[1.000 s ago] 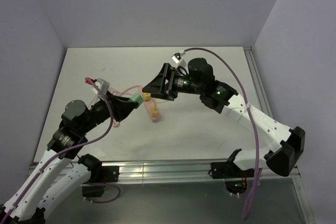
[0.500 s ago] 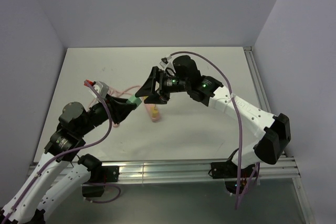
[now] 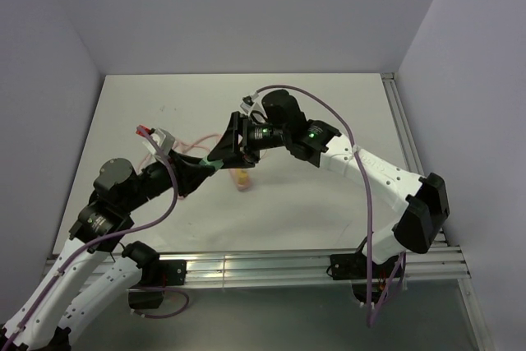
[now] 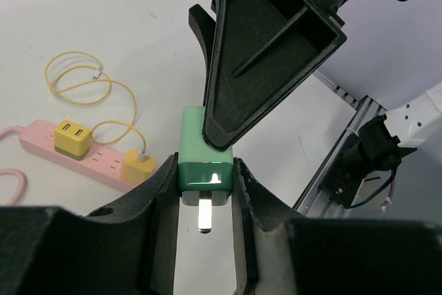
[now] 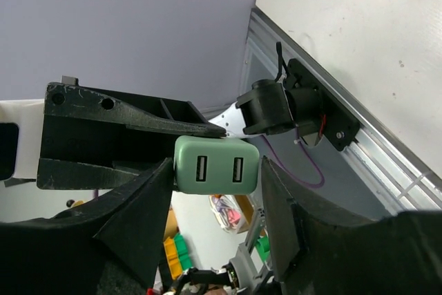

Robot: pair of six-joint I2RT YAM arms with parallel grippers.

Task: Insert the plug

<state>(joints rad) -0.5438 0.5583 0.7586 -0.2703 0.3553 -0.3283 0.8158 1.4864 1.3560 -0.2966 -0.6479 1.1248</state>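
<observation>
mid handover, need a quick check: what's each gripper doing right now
left gripper: closed on the plug.
right gripper: jaws around the same plug, firm grip cannot be told.

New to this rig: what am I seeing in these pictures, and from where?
Two robot arms stand at the table's near edge. One picture looks down from above and behind them; the other two come from wrist cameras. On the table lies a pink power strip carrying two yellow chargers, with a looped yellow cable. The left end effector holds a green plug in the air. The right end effector has its fingers either side of the same plug; whether they grip it yet is unclear.
</observation>
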